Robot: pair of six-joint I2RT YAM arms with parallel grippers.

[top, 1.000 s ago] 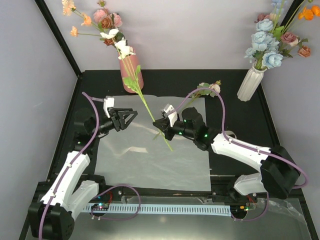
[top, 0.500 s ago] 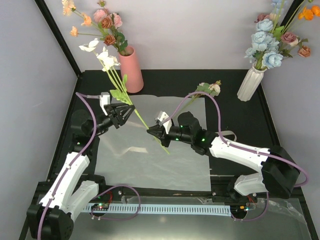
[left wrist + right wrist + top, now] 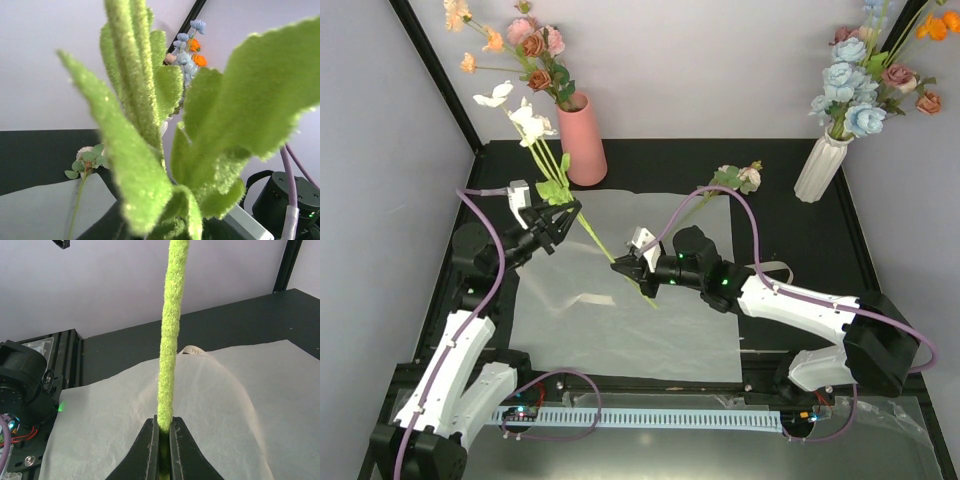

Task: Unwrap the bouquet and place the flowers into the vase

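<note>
A black desk point(image 3: 660, 160) carries a flat sheet of cream-white translucent wrapping paper point(image 3: 620, 330) spread across its middle. A plain salmon-pink cylinder vase point(image 3: 584, 145) stands upright near the far left corner of the desk, just beyond the paper's far left corner. It holds several pink, peach and orange artificial flowers point(image 3: 535, 45).

The right end effector point(image 3: 164, 432) is over the middle of the paper. Its two fingers are pressed together on the lower part of a long, fuzzy white-bloomed green stem point(image 3: 170, 340). The stem slants up from there toward the far left edge of the desk, and its white blooms are in the air just left of the pink vase.

The left end effector point(image 3: 563, 212) is at the stem's leafy part, over the paper's far left corner. Green leaves point(image 3: 240, 125) fill its wrist view, so I cannot tell whether its fingers are gripping.

One loose pale flower with green leaves point(image 3: 740, 177) lies at the paper's far right corner. A white ribbed vase point(image 3: 817, 168) of blue and orange flowers stands near the far right corner of the desk.
</note>
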